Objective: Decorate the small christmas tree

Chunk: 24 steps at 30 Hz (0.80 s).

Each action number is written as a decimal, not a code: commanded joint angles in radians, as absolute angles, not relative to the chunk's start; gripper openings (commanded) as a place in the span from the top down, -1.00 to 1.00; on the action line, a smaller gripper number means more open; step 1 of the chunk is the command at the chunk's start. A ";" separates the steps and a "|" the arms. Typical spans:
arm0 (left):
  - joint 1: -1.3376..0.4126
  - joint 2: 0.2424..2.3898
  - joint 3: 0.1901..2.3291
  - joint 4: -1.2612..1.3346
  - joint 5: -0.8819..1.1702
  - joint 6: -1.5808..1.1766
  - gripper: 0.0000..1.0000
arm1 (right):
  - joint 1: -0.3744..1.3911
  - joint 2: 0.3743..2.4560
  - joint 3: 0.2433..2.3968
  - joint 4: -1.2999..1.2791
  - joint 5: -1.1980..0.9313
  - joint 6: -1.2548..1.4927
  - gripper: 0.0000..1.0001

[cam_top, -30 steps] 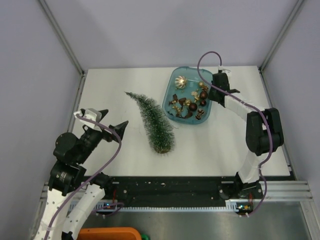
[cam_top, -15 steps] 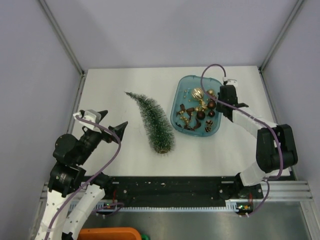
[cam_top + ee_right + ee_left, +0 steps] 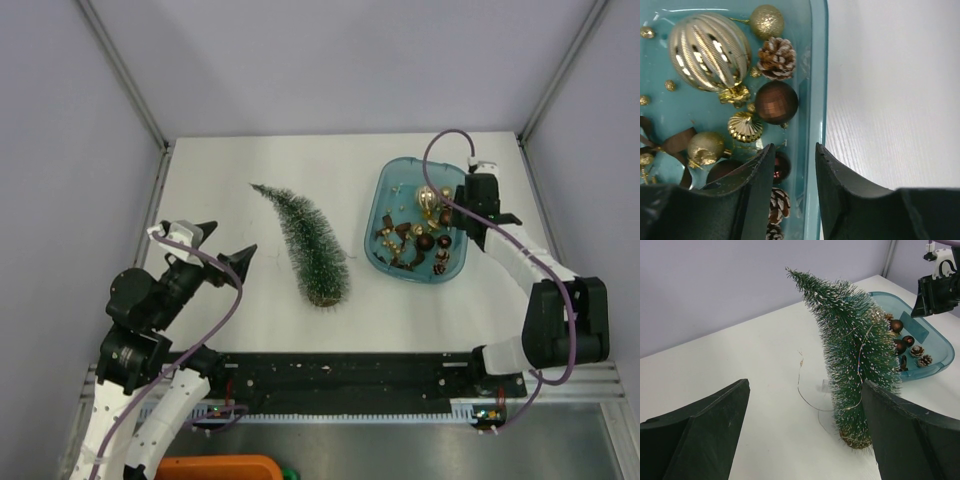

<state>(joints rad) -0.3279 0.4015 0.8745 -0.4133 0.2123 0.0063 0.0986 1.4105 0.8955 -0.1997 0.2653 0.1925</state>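
Note:
The small christmas tree (image 3: 315, 250) stands on its brown base mid-table, a thin wire string (image 3: 807, 392) trailing from it; it also shows in the left wrist view (image 3: 855, 345). My left gripper (image 3: 230, 236) is open and empty, left of the tree and apart from it (image 3: 805, 384). My right gripper (image 3: 468, 215) is opening at the right rim of the translucent blue tray (image 3: 386, 192), one finger inside and one outside (image 3: 795, 146). The tray (image 3: 818, 60) holds a large gold ribbed ball (image 3: 707, 45), a brown ball (image 3: 776, 101), pinecones and small gold ornaments.
Grey walls and metal rails enclose the white table (image 3: 220, 170) on three sides. A black rail (image 3: 340, 375) runs along the near edge. The tray sits near the table's right side, right of the tree.
My right gripper has dragged the blue tray with its ornaments to the right and slightly nearer, away from the tree. The left arm and the tree have not moved.

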 commanded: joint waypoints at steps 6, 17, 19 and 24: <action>-0.321 0.370 0.836 -0.405 0.224 0.009 -0.98 | 0.187 1.278 0.973 -0.201 0.181 0.239 0.11; -0.321 0.474 0.801 -0.385 0.285 0.029 -0.97 | 0.468 1.158 0.893 -0.029 -0.041 0.341 -0.07; -0.321 0.502 0.787 -0.367 0.284 0.046 -0.97 | 0.523 1.183 0.926 -0.035 -0.031 0.351 -0.06; -0.321 0.546 0.753 -0.337 0.334 0.086 -0.98 | 0.575 1.204 0.942 -0.060 -0.003 0.397 -0.03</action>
<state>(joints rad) -0.3279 0.5217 0.7727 -0.4034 0.2684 0.0391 0.5518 1.1961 0.9089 -0.0902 -0.0051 0.3397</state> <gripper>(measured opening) 0.987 0.521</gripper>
